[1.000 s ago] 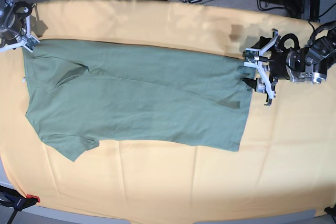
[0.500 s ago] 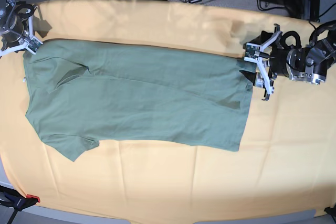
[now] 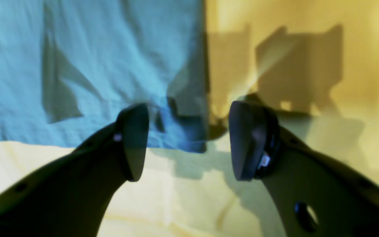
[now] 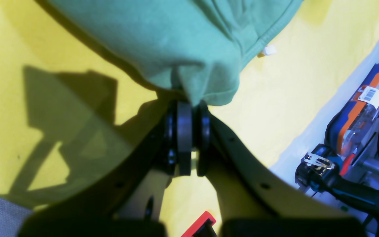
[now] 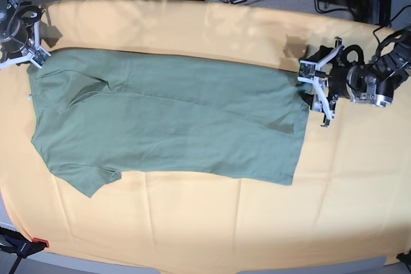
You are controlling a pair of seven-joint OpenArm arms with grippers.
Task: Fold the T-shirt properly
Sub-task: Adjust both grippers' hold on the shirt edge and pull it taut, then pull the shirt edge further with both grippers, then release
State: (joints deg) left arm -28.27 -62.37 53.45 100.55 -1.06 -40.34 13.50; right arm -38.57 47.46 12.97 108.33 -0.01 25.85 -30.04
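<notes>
Left tool [image 5: 316,90] no higher; T-shirt [image 5: 167,117] flat.

T-shirt [image 5: 167,120]: plain sage/grey-green, no print; reads blue in left wrist view, teal in right wrist. Small white tag [image 4: 269,50] by collar. Cloth [image 5: 212,222]: plain orange-yellow. Gripper fingers [image 3: 133,141]: black pads. Clamp [image 5: 38,243]: red tip, lower left.

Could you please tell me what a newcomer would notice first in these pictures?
The plain grey-green cotton T-shirt lies spread flat across the big orange-yellow table cloth, filling the middle of the base view. At its far left corner the right claw is shut on a bunch of the fabric, while the left claw stands partly open at the shirt's right edge.
</notes>
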